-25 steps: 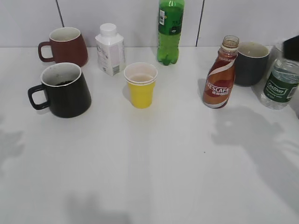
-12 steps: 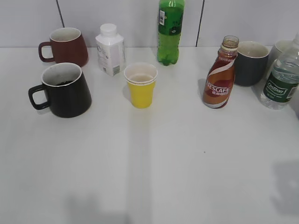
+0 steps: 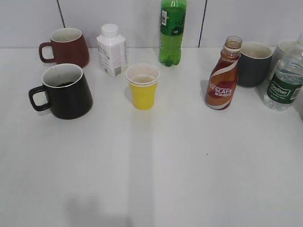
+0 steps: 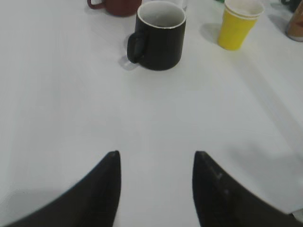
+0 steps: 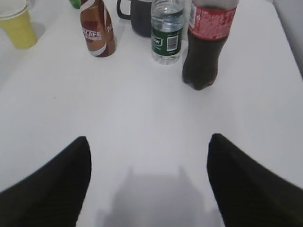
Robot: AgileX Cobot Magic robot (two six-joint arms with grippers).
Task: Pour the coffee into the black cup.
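The brown Nescafe coffee bottle (image 3: 222,80) stands upright and uncapped at the right of the table; it also shows in the right wrist view (image 5: 97,29). The glossy black cup (image 3: 66,91) stands at the left with its handle to the left and dark liquid inside; it also shows in the left wrist view (image 4: 158,35). Neither gripper shows in the exterior view. My left gripper (image 4: 156,158) is open and empty over bare table, well short of the black cup. My right gripper (image 5: 149,142) is open and empty, well short of the bottles.
A maroon mug (image 3: 66,46), a white carton (image 3: 111,50), a green soda bottle (image 3: 172,30) and a yellow paper cup (image 3: 142,86) stand behind and between. A dark grey mug (image 3: 254,64), a water bottle (image 3: 285,80) and a cola bottle (image 5: 208,45) stand at the right.
The right arm's dark edge and its shadows have left the right side of the exterior view. The bottles and cups have not moved.
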